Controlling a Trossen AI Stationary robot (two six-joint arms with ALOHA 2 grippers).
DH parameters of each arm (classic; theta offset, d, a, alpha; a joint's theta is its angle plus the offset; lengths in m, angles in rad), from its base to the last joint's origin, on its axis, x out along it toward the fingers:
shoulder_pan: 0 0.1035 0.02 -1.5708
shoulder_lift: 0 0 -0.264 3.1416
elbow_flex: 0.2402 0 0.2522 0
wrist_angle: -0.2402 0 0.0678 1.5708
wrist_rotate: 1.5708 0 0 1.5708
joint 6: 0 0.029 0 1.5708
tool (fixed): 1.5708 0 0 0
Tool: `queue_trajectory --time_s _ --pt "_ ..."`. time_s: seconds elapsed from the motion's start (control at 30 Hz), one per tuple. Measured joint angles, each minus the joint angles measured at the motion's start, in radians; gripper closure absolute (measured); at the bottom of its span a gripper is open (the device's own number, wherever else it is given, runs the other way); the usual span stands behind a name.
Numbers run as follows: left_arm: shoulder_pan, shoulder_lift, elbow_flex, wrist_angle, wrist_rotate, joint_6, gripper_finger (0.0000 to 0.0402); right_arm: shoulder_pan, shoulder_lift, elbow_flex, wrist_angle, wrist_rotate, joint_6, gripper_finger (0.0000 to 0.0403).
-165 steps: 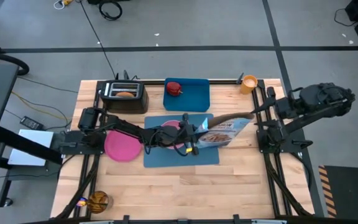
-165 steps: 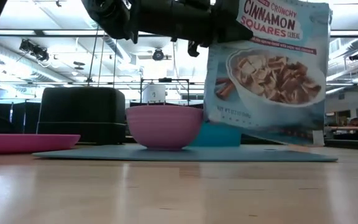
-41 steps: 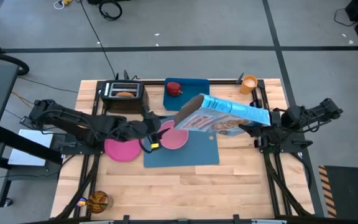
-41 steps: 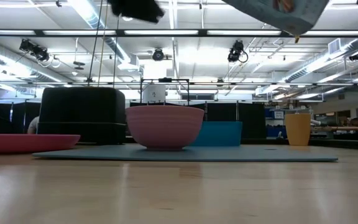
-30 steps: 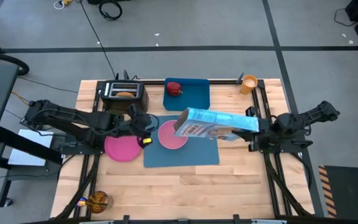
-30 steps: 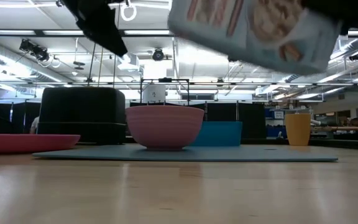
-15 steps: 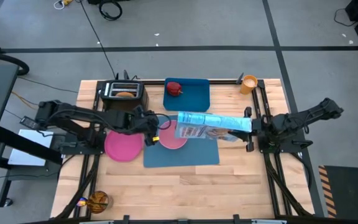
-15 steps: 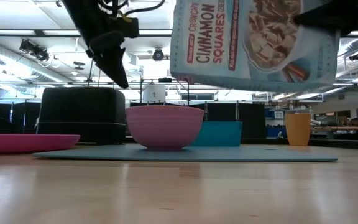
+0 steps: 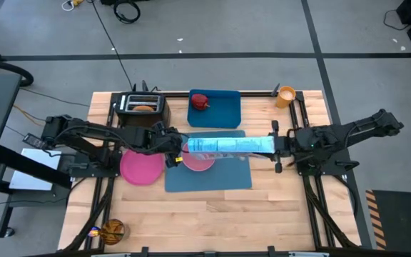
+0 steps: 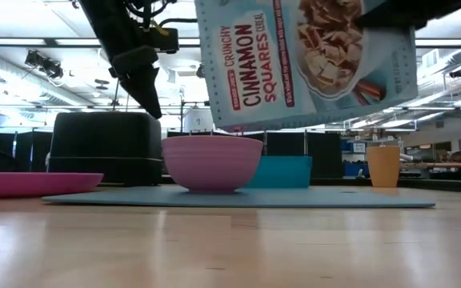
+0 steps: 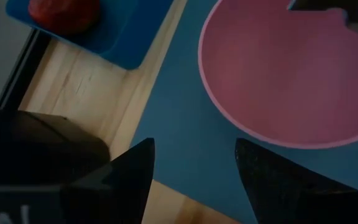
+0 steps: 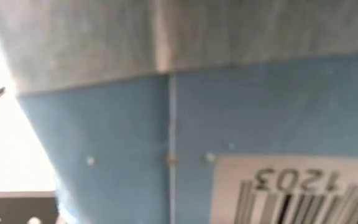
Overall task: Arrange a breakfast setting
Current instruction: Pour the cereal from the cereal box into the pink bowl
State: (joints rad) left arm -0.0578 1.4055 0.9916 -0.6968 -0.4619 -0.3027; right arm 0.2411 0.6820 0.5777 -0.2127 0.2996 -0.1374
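My right gripper is shut on a blue cereal box, which lies lengthwise in the air over the pink bowl. The bowl stands on the blue mat. In the low view the box hangs tilted above the bowl. My left gripper is open and slants down just left of the bowl, over the mat, touching nothing. A pink plate lies left of the mat. The toast sits in the toaster, the red bell pepper on the blue tray, and the orange cup far right. My right gripper holds the cereal box by its right end, coming roughly level from the table's right, along the box's length. The box fills the right wrist view, so the fingers do not show there. The box is lifted clear, with a narrow side up and its left end above the bowl.
The black toaster and the blue rimmed tray stand along the far edge. A small amber jar-like thing sits at the near left corner. Bare wood lies in front of the mat.
My right gripper has carried the box toward the table's left and rolled it, so its narrow side now faces up and its left end is over the bowl. My left gripper came down and toward the bowl's left side, then kept still; its fingers have opened.
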Motion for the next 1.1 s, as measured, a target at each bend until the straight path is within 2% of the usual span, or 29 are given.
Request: queue_trajectory --time_s 0.63,0.73,1.1 --pt "-0.001 -0.001 0.000 -0.118 -0.001 -0.007 0.0169 -0.110 0.222 0.229 -0.165 -0.114 -0.097 0.0246" --pt "-0.001 -0.029 0.001 -0.183 -0.008 -0.054 0.0169 -0.111 0.244 0.257 -0.189 -0.114 -0.102 0.0246" --pt "-0.013 -0.123 0.002 -0.214 -0.008 -0.079 0.0169 -0.113 0.296 0.392 -0.310 -0.103 -0.151 0.0247"
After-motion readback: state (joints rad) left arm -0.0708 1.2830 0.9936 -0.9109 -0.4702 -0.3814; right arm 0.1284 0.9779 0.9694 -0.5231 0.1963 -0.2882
